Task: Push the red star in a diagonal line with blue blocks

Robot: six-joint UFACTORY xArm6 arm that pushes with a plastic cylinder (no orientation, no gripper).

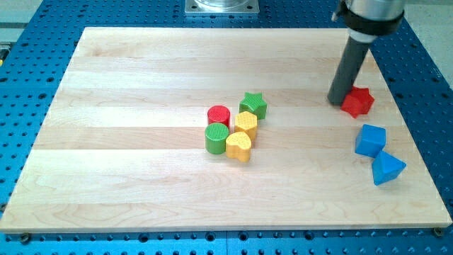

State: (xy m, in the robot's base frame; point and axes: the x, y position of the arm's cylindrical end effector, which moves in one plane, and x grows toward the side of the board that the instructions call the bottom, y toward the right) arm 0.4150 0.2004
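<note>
The red star (358,102) lies near the board's right edge, in the upper right of the view. My tip (338,100) rests on the board touching the star's left side. A blue cube (370,139) sits below the star. A blue triangular block (387,168) lies just below and to the right of the cube, touching it. The star, cube and triangle form a rough line slanting down to the right.
A cluster sits mid-board: green star (253,105), red cylinder (219,115), yellow block (245,122), green cylinder (216,137), yellow heart (239,145). The wooden board (127,156) lies on a blue perforated table. The board's right edge runs close to the blue blocks.
</note>
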